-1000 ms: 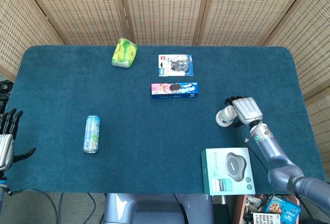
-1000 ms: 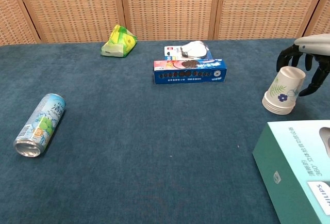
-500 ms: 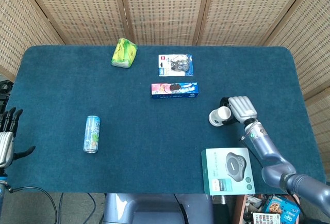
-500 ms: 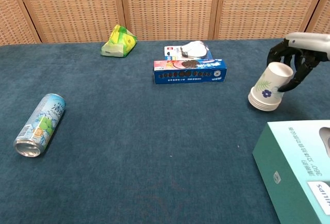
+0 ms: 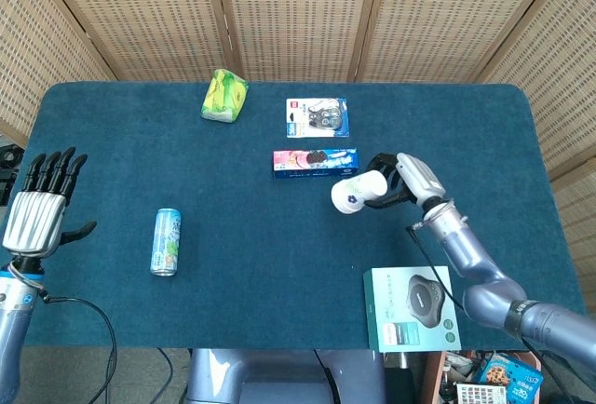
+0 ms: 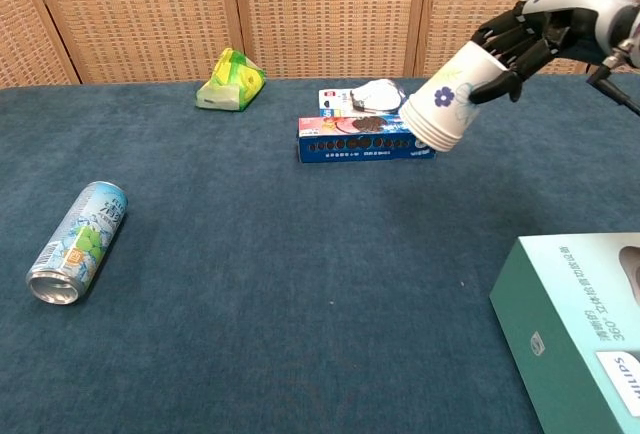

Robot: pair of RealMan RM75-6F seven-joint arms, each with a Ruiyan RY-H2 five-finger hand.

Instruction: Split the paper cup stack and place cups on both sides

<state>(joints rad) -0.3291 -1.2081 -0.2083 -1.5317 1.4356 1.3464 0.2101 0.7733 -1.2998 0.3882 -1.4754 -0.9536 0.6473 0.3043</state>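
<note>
Since a second ago the right hand has carried the cup stack up and toward ten o'clock; its fingers wrap the stack, tilted above the table near the cookie box. Left hand has risen, fingers spread, empty. No cup separated yet.

Open cloth mid-table; cookie box blocks behind.

Bright, even light; sharp frames
</note>
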